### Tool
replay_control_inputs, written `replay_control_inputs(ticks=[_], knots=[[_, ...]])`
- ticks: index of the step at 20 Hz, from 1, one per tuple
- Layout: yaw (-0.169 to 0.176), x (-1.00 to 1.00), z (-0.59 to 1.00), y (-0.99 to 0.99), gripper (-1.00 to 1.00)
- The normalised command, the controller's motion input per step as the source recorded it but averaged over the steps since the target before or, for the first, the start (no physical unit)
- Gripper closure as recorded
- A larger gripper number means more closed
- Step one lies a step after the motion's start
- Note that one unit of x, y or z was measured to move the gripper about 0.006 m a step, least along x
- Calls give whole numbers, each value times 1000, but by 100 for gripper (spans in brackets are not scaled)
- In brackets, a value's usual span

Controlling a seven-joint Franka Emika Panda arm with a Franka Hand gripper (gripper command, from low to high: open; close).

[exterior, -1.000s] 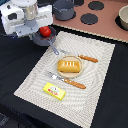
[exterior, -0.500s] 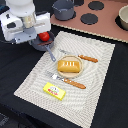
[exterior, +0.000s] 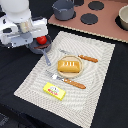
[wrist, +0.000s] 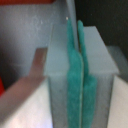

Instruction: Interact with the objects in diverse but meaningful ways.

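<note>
In the exterior view the white arm's bulky wrist housing is covering the gripper completely, so only the wrist view is showing it: the gripper (wrist: 80, 75) is sitting with its two green pads (wrist: 74, 80) pinching the pot's thin grey rim between them, though the picture is heavily blurred. Around them grey blocks and a sliver of red are showing, too smeared to name.

Just beside the arm's housing, the red round tomato (exterior: 42, 40) is resting in the shallow grey long-handled pot (exterior: 40, 47), half cut off by the arm. The pot's handle is reaching onto the striped cloth placemat (exterior: 95, 85). Farther from the gripper, the orange ridged bread block (exterior: 69, 66) is lying on a pale round plate (exterior: 78, 72), and the yellow labelled bar (exterior: 54, 90) is lying farther still, near the placemat's edge. The dark bench (exterior: 15, 70) is carrying everything.
</note>
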Motion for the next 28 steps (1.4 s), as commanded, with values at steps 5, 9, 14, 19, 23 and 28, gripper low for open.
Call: replay_control_inputs(ticks=[5, 9, 14, 19, 23, 28], knots=[[-22, -288, -168, -11, -100], [-33, -263, 69, -7, -100], [-87, -145, 718, 0, -100], [-103, -55, 921, 36, -100], [-107, -69, 870, 25, -100], [-64, 34, 647, 185, -100]])
